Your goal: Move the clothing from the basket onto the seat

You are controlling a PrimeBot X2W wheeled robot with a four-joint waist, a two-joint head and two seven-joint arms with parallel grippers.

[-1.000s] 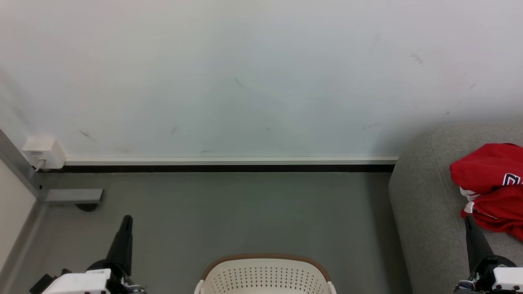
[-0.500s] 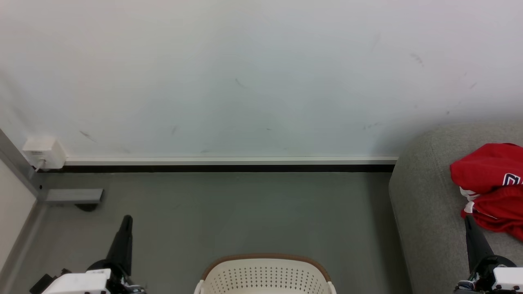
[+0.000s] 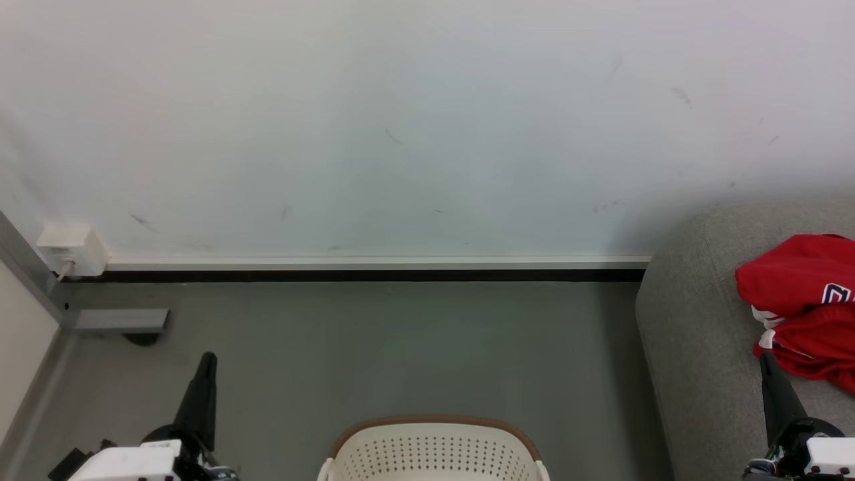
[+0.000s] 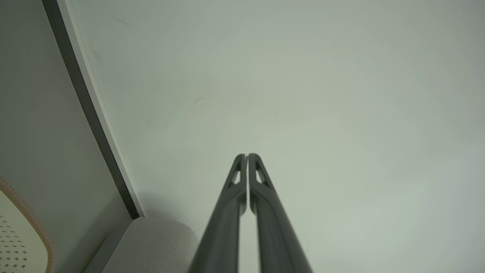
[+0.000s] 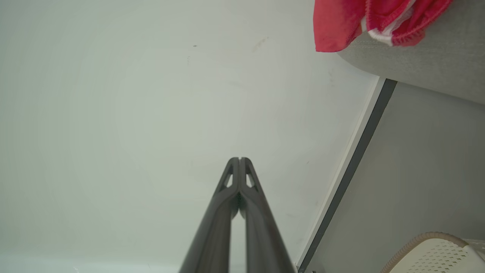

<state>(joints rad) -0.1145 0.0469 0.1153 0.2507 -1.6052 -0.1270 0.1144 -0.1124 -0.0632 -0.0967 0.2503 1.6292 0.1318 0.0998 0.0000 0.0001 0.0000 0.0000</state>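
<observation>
The red clothing (image 3: 805,304) lies crumpled on the light grey seat (image 3: 688,321) at the right edge of the head view; the right wrist view shows the clothing (image 5: 341,22) on the seat (image 5: 424,64) at its top right. The white basket (image 3: 434,451) with a tan rim stands on the floor at the bottom centre, its inside hidden below the frame. My left gripper (image 3: 207,361) is shut and holds nothing, left of the basket. My right gripper (image 3: 767,361) is shut and holds nothing, just in front of the clothing. Both point at the wall, fingers pressed together (image 4: 246,156) (image 5: 239,159).
A white wall with a dark baseboard (image 3: 374,274) runs across the back. A small white box (image 3: 70,248) and a grey bracket (image 3: 120,321) sit at the left corner. Grey floor (image 3: 401,347) lies between basket, wall and seat.
</observation>
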